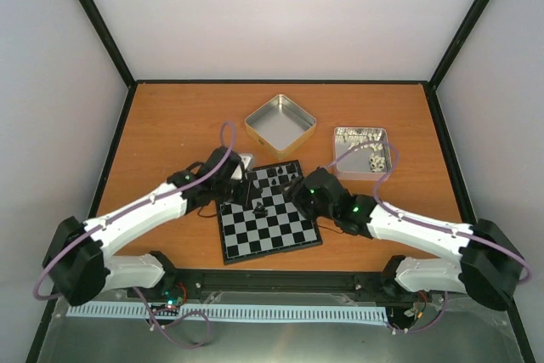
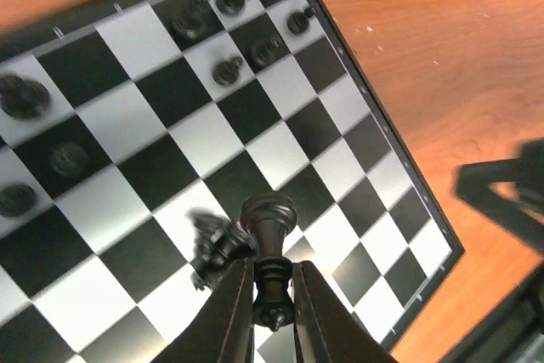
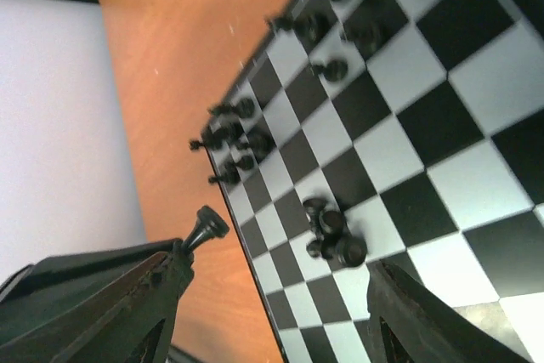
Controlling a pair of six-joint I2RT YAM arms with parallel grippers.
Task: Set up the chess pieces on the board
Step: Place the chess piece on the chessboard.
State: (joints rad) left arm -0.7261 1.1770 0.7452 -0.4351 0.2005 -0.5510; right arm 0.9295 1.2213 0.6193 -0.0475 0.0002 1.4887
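Left end effector (image 2: 272, 271), closed on one black chess piece (image 2: 269, 212), above the board (image 2: 280, 155), other chess pieces (image 2: 228, 70) beyond its tips; right end effector (image 3: 280, 295), jaws apart, over the same board on the desk (image 2: 442, 82).

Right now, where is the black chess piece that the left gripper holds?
In the left wrist view, the black chess piece is pinched in the left gripper above the board, close beside another black piece near the view's lower middle.
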